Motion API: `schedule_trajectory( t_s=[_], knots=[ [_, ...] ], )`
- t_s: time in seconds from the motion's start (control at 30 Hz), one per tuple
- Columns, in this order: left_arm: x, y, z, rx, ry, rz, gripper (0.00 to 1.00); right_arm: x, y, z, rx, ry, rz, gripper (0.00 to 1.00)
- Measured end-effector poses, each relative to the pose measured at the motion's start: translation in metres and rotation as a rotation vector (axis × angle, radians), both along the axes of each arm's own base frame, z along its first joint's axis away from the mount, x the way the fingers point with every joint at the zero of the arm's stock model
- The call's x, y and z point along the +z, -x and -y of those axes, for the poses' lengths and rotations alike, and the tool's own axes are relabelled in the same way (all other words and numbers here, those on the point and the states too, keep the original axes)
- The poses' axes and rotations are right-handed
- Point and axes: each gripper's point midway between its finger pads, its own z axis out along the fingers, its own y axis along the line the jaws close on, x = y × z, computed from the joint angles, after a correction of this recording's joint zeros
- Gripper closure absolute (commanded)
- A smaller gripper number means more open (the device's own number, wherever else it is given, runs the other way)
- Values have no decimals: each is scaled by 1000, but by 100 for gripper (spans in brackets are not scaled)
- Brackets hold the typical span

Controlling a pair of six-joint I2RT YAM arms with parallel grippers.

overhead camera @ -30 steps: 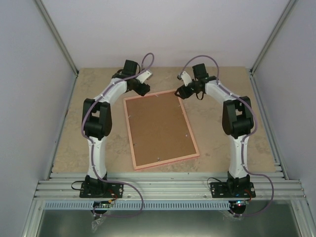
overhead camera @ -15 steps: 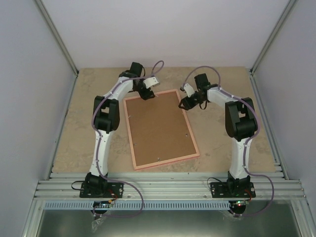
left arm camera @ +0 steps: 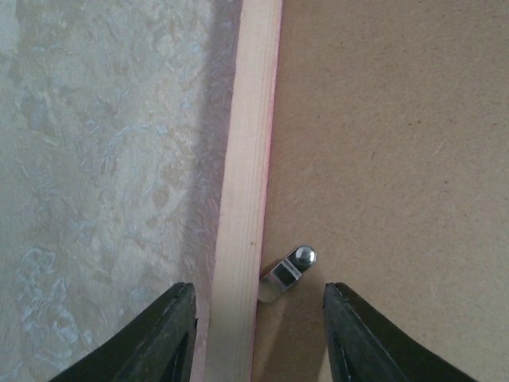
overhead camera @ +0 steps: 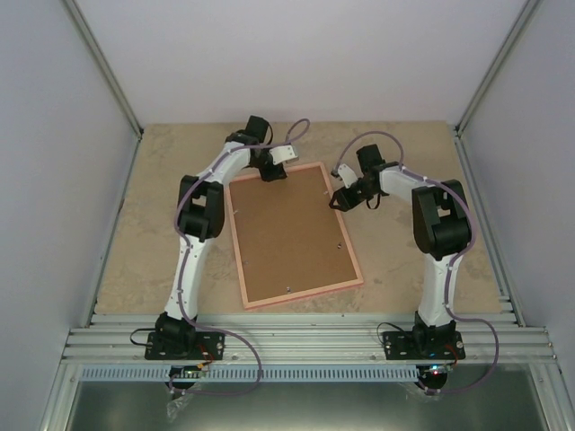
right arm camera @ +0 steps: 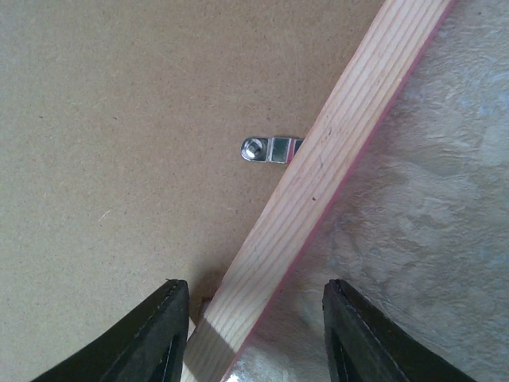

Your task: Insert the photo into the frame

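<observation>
So the frame (overhead camera: pixel 303 294) is lying face-down on the table (overhead camera: pixel 144 251), pale wood back up with a bit of pink peeking along the edges. Sitting inside it is the brown backing board (overhead camera: pixel 289 229). Further back, the right gripper (right arm camera: pixel 253 294) hangs half open over the frame's right rail near the far corner. One finger is above the board and one above the table, with the right-rail clip (right arm camera: pixel 270 149) just ahead. Farthest out, the left gripper (left arm camera: pixel 256 306) is half open too, straddling the far rail, with the far-rail clip (left arm camera: pixel 288 273) between its fingers.
</observation>
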Motion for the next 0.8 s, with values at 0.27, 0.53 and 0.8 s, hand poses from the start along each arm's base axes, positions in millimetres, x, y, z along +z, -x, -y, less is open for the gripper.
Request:
schedule_trajectory(
  t_s=[0.27,0.53,0.8],
  knots=[
    [-1,-5,5,-25,-12,39,75,0,1,-2,4,-11,-2,60],
    [-1,-9,6,-41,-26,66,87,0,0,-3,5,-14,-2,63],
    [-1,-12,6,23,-6,47,79,-2,-6,-6,7,-26,-4,64]
  ],
)
